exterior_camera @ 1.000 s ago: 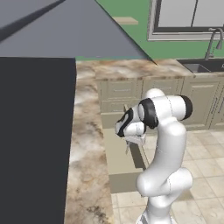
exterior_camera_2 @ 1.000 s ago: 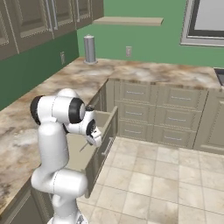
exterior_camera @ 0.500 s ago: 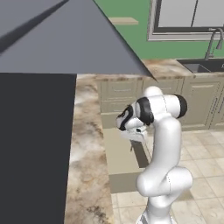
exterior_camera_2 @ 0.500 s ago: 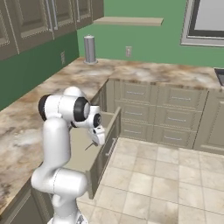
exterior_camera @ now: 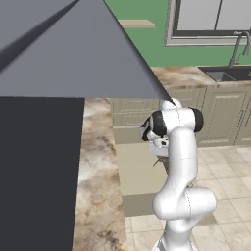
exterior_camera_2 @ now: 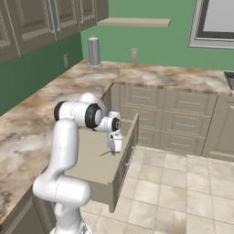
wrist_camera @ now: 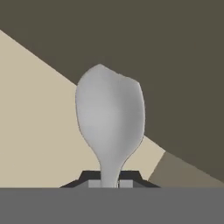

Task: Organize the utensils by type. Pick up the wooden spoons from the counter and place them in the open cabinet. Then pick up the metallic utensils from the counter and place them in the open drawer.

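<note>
My gripper [exterior_camera_2: 114, 145] hangs over the open drawer [exterior_camera_2: 87, 164], shut on the slim handle of an all-grey metal spoon [wrist_camera: 109, 113]. In the hand view the spoon's oval bowl points away from the gripper [wrist_camera: 110, 183], above the drawer's plain tan floor [wrist_camera: 35, 131]. From the right base view the spoon [exterior_camera_2: 106, 153] is a small dark sliver just under the hand. In the left base view the gripper [exterior_camera: 161, 153] is above the drawer [exterior_camera: 137, 169], beside the marbled counter [exterior_camera: 95, 162].
A big dark cabinet door [exterior_camera: 39, 137] fills the left of the left base view. Beige wall cabinets [exterior_camera_2: 36, 23] hang over the counter [exterior_camera_2: 27, 123]. A grey canister [exterior_camera_2: 93, 51] stands at the back corner. Closed beige drawer fronts [exterior_camera_2: 183, 119] and tiled floor [exterior_camera_2: 183, 192] lie to the right.
The arm has swung out from the counter side, carrying the spoon farther over the drawer towards its front wall. The grip on the spoon is unchanged.
</note>
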Tool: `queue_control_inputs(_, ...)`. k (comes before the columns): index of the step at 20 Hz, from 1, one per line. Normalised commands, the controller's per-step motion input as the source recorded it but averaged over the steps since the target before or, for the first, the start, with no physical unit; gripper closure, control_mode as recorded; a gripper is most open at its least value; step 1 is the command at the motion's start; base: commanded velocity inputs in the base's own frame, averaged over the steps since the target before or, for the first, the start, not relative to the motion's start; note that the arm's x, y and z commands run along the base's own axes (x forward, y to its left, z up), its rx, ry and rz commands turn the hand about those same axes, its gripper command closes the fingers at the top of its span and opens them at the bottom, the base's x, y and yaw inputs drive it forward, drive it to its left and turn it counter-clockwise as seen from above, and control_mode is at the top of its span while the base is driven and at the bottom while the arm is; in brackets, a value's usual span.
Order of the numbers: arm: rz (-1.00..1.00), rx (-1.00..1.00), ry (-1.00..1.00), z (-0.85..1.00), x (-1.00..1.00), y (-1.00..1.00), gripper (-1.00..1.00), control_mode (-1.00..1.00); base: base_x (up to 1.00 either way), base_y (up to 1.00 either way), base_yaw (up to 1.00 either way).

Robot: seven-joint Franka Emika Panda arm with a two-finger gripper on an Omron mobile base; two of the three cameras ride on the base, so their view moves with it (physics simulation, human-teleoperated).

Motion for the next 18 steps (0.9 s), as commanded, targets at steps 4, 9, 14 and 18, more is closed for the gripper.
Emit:
queue_control_inputs(4,-0.15,0.00,-0.03,-0.87,0.13,-0.84,1.00,-1.00,0.00,0.00,0.00)
queue_control_inputs(9,-0.14,0.00,-0.12,-0.66,0.17,-0.73,1.00,-1.00,0.00,0.00,0.00)
queue_control_inputs(14,-0.04,0.00,-0.14,0.21,0.17,-0.14,1.00,-1.00,0.00,0.00,0.00)
queue_control_inputs(18,0.00,0.00,-0.04,0.26,0.02,0.12,1.00,-1.00,0.00,0.00,0.00)
